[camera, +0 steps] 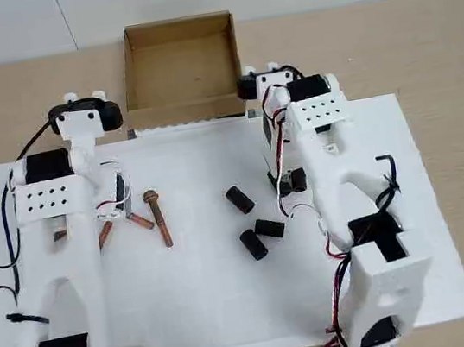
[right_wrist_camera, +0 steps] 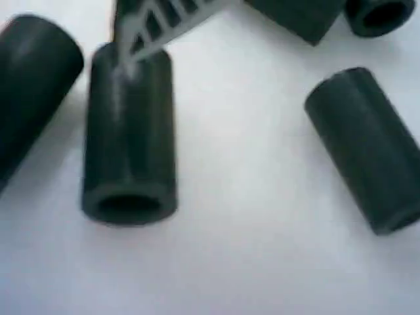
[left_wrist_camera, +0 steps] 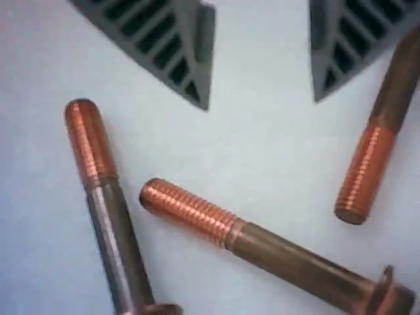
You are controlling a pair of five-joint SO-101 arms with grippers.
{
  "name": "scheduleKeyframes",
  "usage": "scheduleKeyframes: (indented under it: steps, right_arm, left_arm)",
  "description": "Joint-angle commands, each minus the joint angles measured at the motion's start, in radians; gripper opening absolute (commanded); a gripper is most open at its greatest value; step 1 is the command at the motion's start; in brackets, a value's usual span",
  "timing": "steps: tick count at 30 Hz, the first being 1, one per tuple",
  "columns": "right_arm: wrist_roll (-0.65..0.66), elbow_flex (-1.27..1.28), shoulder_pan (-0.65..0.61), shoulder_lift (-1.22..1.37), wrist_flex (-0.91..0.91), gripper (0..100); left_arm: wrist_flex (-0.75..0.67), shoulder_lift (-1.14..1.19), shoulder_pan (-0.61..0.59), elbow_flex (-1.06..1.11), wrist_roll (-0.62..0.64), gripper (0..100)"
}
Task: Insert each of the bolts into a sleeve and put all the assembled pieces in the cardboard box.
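Lying on the white sheet (camera: 208, 308): three bolts (camera: 159, 219) are spread beneath the left gripper (camera: 120, 204), and black sleeves (camera: 238, 199) are clustered by the right gripper (camera: 291, 180), well apart from the bolts.
Bolt finish: each shank is seen as dull brown towards the head and bright copper along the thread; a flanged head is shown where that end is in view.
Bolt layout: in the left wrist view two are laid close together at an angle, their threaded tips near each other but apart; the third is laid off to one side, just beside one fingertip (left_wrist_camera: 348, 46).
Sleeve finish: short matte black tubes with a round bore open at the end, all laid on their sides.
Left gripper: held low over the bolts, claw spread wide, bare sheet seen in the gap.
Right gripper: held low over the sleeves, claw spread, one ribbed fingertip (right_wrist_camera: 157, 23) placed over the end of a sleeve; contact cannot be told.
Cardboard box (camera: 184, 67): brown, shallow, open-topped, set on the wooden table (camera: 439, 38) just beyond the sheet's far edge, well apart from bolts and sleeves.
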Motion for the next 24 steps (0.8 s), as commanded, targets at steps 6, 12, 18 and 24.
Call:
scheduleKeyframes:
  steps: [6, 12, 18, 24]
  right_arm:
    - [-0.002, -0.04, 0.01, 0.036, -0.065, 13.6]
    - [-0.002, -0.04, 0.015, 0.085, -0.094, 13.6]
    - [-0.002, -0.04, 0.059, 0.131, -0.107, 13.3]
    - [0.0, -0.04, 0.068, 0.188, -0.102, 13.1]
  left_arm:
    - [-0.038, -0.005, 0.005, -0.016, -0.006, 10]
    - [-0.041, -0.005, 0.005, 0.018, -0.031, 10]
    - [-0.064, -0.006, 0.002, 0.044, -0.038, 10]
    - [-0.068, -0.006, 0.005, 0.053, -0.038, 10]
